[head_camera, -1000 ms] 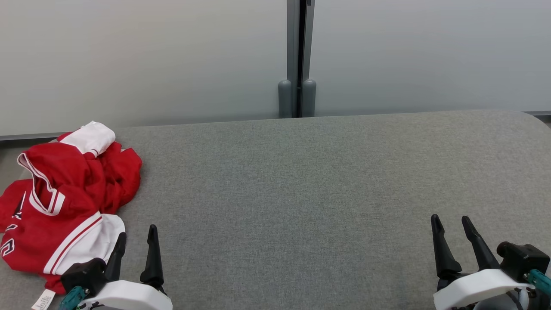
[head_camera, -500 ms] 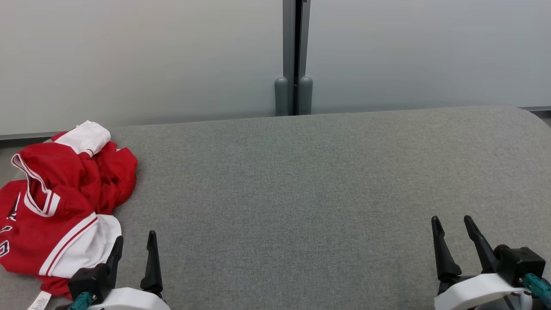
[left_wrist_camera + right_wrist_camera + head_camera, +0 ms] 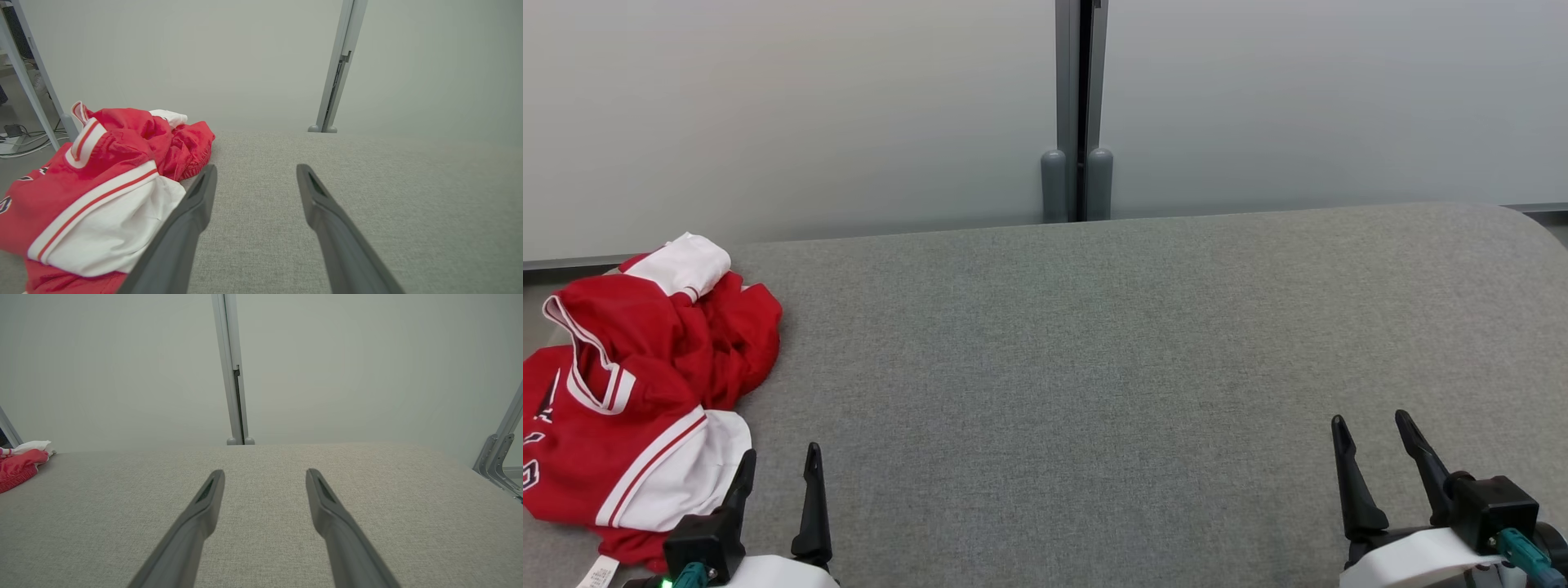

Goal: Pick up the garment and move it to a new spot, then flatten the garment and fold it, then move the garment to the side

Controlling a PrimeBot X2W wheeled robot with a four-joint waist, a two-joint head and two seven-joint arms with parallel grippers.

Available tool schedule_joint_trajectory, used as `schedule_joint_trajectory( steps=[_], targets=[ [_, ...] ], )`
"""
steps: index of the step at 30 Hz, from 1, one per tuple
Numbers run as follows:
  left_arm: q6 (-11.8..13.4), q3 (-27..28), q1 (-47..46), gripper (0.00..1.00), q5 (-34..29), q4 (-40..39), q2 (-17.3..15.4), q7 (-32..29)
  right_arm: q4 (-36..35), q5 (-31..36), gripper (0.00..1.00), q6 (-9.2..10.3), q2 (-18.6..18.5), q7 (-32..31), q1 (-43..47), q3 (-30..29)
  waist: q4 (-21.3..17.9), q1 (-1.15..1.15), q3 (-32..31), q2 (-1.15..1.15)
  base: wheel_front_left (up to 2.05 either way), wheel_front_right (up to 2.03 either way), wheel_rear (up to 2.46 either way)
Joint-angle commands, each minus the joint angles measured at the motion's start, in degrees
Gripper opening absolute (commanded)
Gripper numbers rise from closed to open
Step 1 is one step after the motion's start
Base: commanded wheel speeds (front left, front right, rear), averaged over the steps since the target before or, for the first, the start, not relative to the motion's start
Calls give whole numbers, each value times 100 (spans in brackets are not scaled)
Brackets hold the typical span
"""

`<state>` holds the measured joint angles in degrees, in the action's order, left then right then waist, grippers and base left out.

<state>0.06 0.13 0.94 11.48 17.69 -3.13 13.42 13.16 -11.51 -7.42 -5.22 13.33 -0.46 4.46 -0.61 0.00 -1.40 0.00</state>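
Note:
A red and white garment (image 3: 637, 392) lies crumpled at the far left of the grey fabric table (image 3: 1094, 351); its left part runs past the picture's edge. In the left wrist view the garment (image 3: 102, 183) bunches just left of the left finger. My left gripper (image 3: 778, 461) hovers open near the table's front edge, just right of the garment's white sleeve, with nothing between its fingers (image 3: 192, 220). Far over at the front right my right gripper (image 3: 1368, 429) is open and empty too. The right wrist view catches a small bit of the garment (image 3: 20, 465) at its left edge.
Pale frosted partition panels with a grey post (image 3: 1078, 106) stand behind the table. The table's back right corner (image 3: 1527, 224) is rounded. Metal brackets (image 3: 496, 461) show to the right. A table leg (image 3: 36, 85) and cables on the floor lie left of the garment.
The whole head view has shifted slightly, so the camera moved. Both grippers sit a little lower in that view, still open; the garment lies as before.

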Motion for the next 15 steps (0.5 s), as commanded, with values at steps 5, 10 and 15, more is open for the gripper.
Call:
schedule_joint_trajectory(
  steps=[5,10,15],
  targets=[
    [-12,44,66,100,-350,21,-13,92,-45,291,100,-11,-2,115,52,-24,-15,0,2,0,0,0,0],
    [1,66,62,100,-570,48,-7,145,-48,479,100,-12,-28,165,65,-79,-11,0,-1,0,0,0,0],
    [-19,115,81,100,-708,83,0,191,-47,640,100,-12,-17,206,98,-142,-12,0,-23,0,0,0,0]
  ],
)
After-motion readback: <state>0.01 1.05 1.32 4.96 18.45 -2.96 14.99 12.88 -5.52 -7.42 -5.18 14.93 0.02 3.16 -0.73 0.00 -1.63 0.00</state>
